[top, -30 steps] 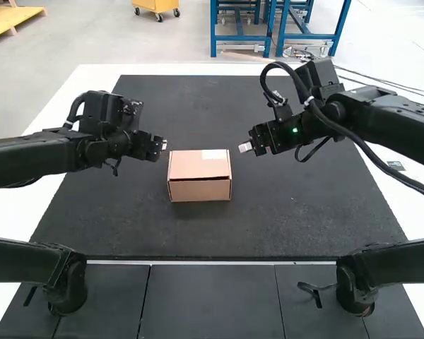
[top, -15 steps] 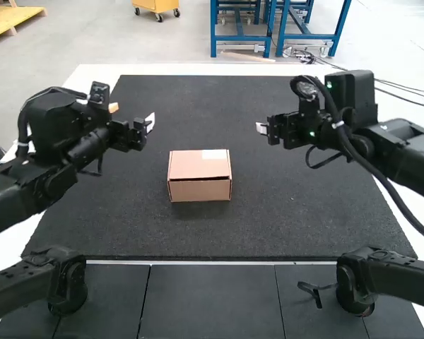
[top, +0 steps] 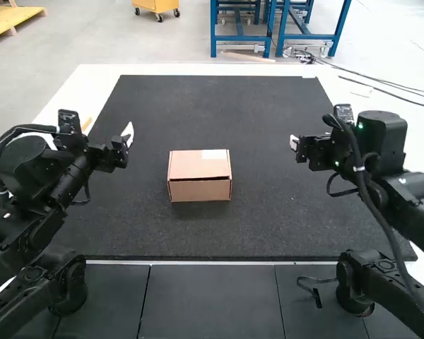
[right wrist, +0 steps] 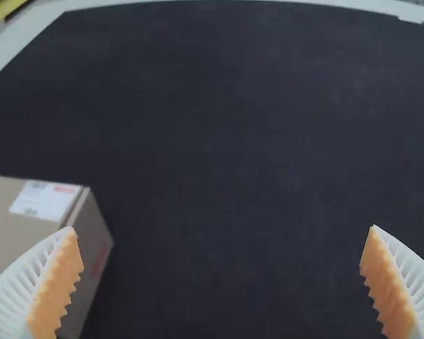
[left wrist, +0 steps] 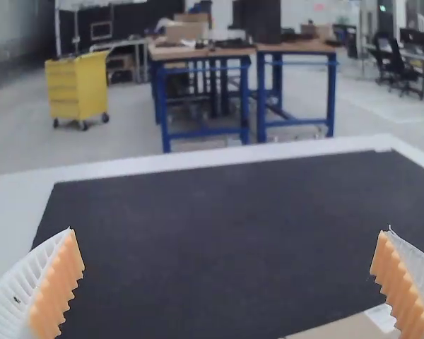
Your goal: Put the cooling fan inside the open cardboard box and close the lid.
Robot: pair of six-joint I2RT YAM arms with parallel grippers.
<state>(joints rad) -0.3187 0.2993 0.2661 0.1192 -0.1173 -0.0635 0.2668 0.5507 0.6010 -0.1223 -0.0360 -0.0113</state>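
Closed cardboard box mid-frame on the black mat.
Well apart either side: left gripper and right gripper, both spread wide, empty.

Closed cardboard box on black mat — right gripper spread wide.

Bright, even light falls from overhead across the white surface, whose bare margin beside the left claw glows pale. Midway between that and the right claw, the cardboard box is evenly lit on top and casts a thin, soft shadow along its near edge. The black mat beneath both claws looks flat and matte. The left claw's orange pads are evenly lit.
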